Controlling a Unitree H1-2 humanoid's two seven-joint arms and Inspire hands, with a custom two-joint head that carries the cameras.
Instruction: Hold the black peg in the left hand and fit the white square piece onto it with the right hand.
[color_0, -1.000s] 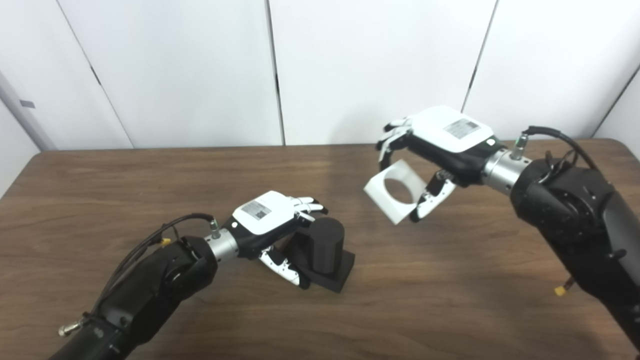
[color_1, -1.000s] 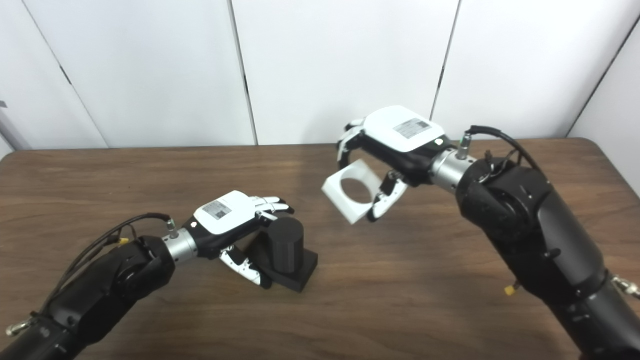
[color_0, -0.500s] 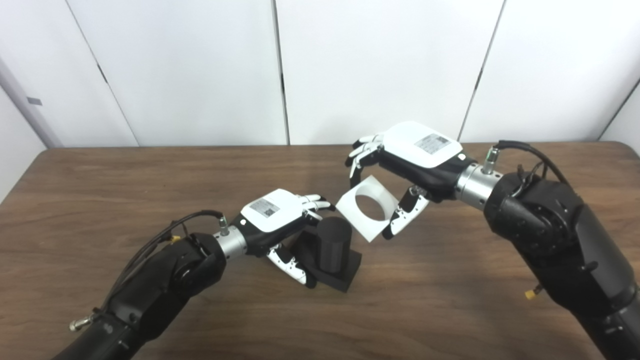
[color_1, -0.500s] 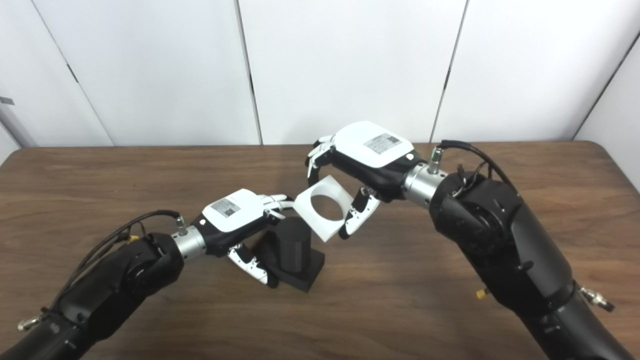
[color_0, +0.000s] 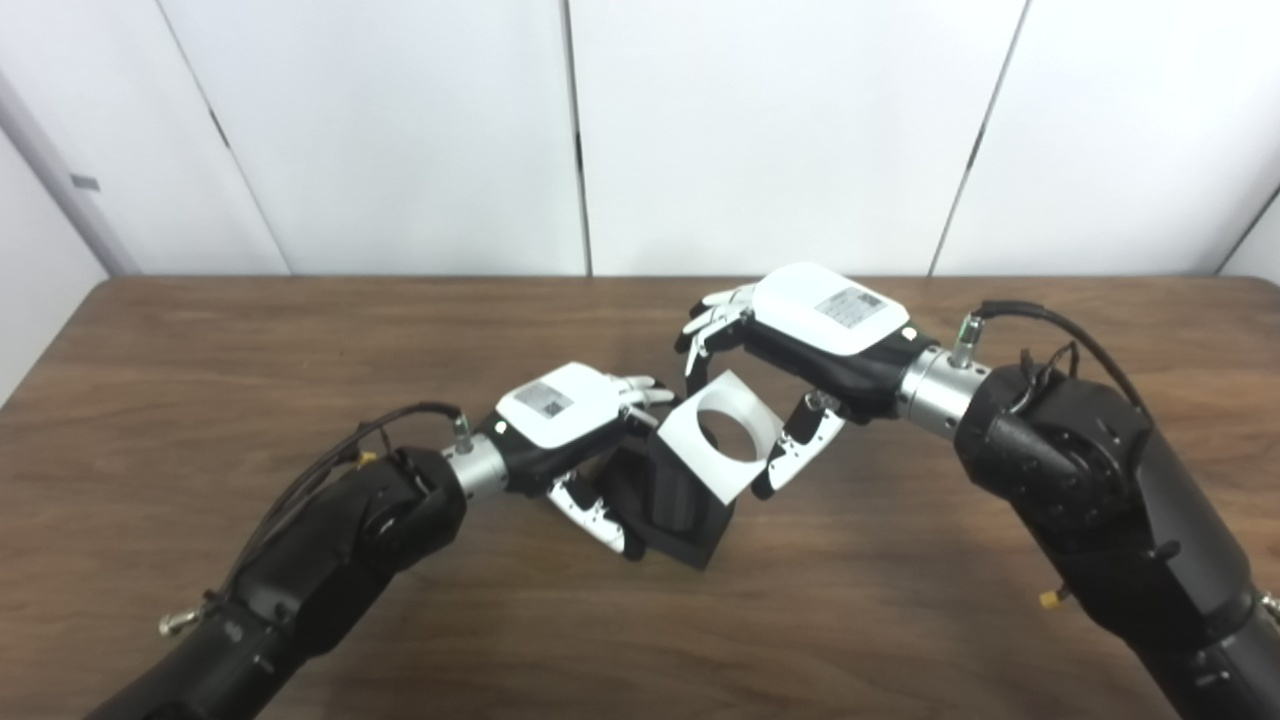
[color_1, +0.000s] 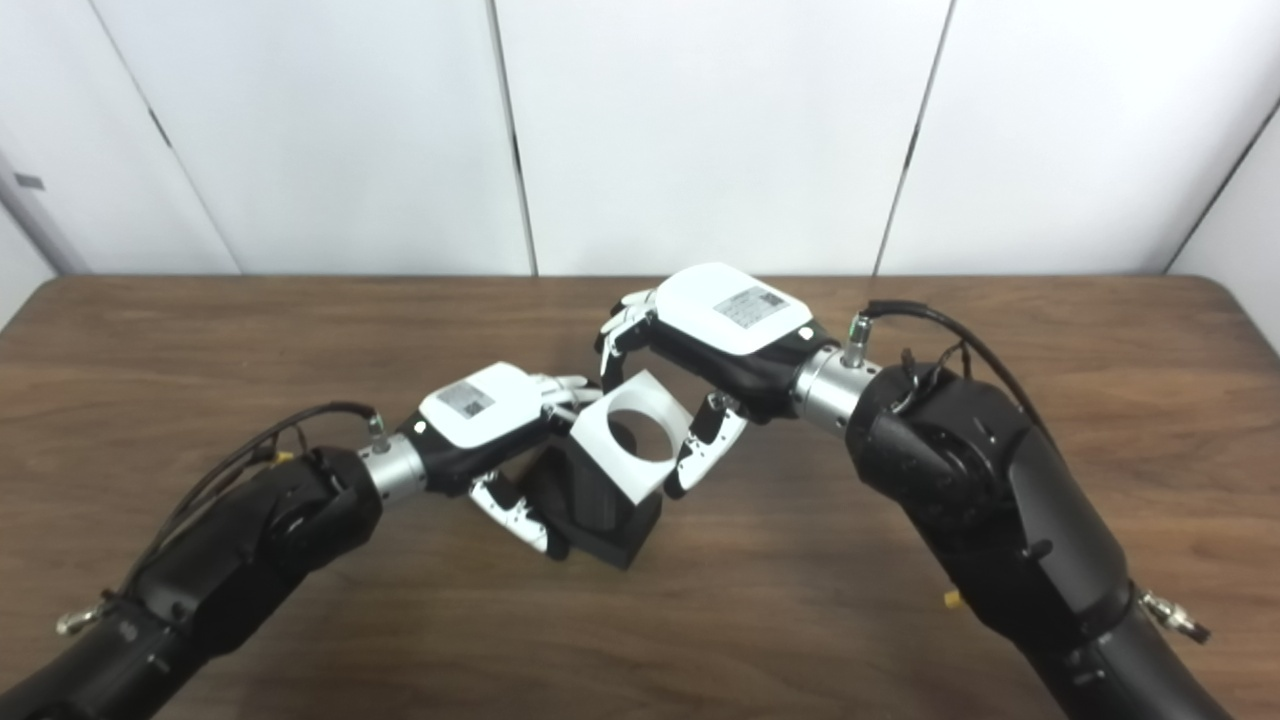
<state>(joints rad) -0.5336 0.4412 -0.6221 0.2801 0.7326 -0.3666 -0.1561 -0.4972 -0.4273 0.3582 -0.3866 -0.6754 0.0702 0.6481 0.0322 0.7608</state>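
Bright, even light from overhead. Pale glare patch on the brown wood-grain table (color_0: 640, 320) near its far edge. Soft, diffuse shadows beneath both black arms. Plain white wall panels (color_1: 700, 120) evenly lit. Both views slightly soft overall; wall seams splay outward toward the frame edges.

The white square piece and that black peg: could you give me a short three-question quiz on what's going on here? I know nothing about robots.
1. True or false: the left hand is shut on the black peg.
2. The white piece is held by: A) the right hand, B) nothing, it lies flat on the table.
3. Fill in: the piece's hole is ____ in shape.

Key: 1 true. 2 A; it hangs tilted over the peg's top, not yet pushed down. 3 round.
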